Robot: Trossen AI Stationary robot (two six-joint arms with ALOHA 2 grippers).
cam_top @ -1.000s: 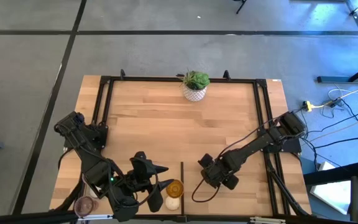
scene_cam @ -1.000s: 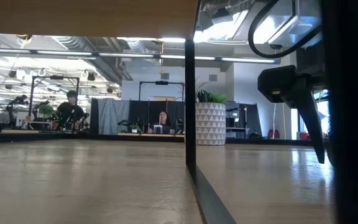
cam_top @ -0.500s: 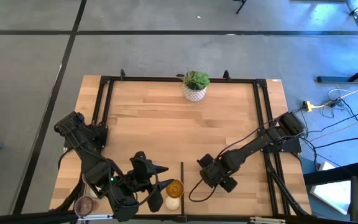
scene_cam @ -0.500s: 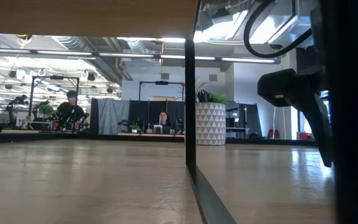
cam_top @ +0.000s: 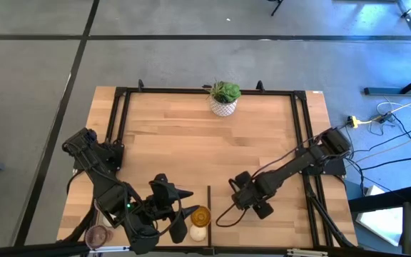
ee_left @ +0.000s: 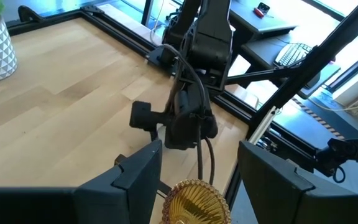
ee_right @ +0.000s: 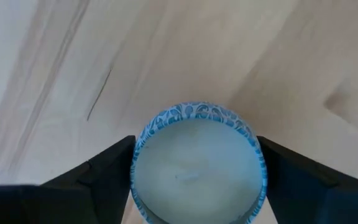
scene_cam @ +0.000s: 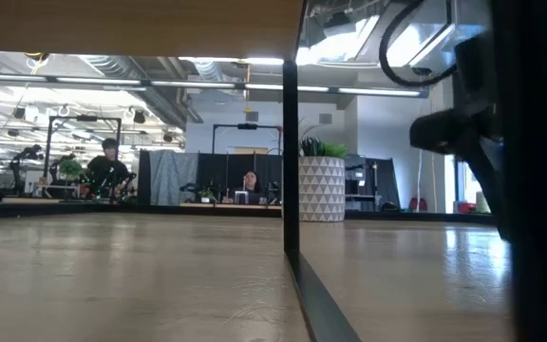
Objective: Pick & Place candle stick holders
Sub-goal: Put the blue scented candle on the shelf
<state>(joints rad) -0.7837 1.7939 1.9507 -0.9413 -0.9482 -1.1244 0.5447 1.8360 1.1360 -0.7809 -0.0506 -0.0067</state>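
My right tool (ee_right: 194, 186) hangs over the near right part of the tabletop (cam_top: 191, 146), its fingers (ee_right: 98, 177) clamped on either side of a blue-patterned holder (ee_right: 196, 165), with bare wood on all sides and the right rail well apart. My left tool (ee_left: 194, 180) hangs high over the near edge beside the centre divider (cam_top: 209, 200), fingers spread well above the amber holder (ee_left: 194, 202), a white holder (cam_top: 198, 233) just beside it. A pink holder (cam_top: 98, 234) sits at the near left corner; the plant pot (cam_top: 224, 100) stands at the far rail.

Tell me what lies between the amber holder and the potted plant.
Only bare wooden table lies between the amber holder and the potted plant, seen in the high view.
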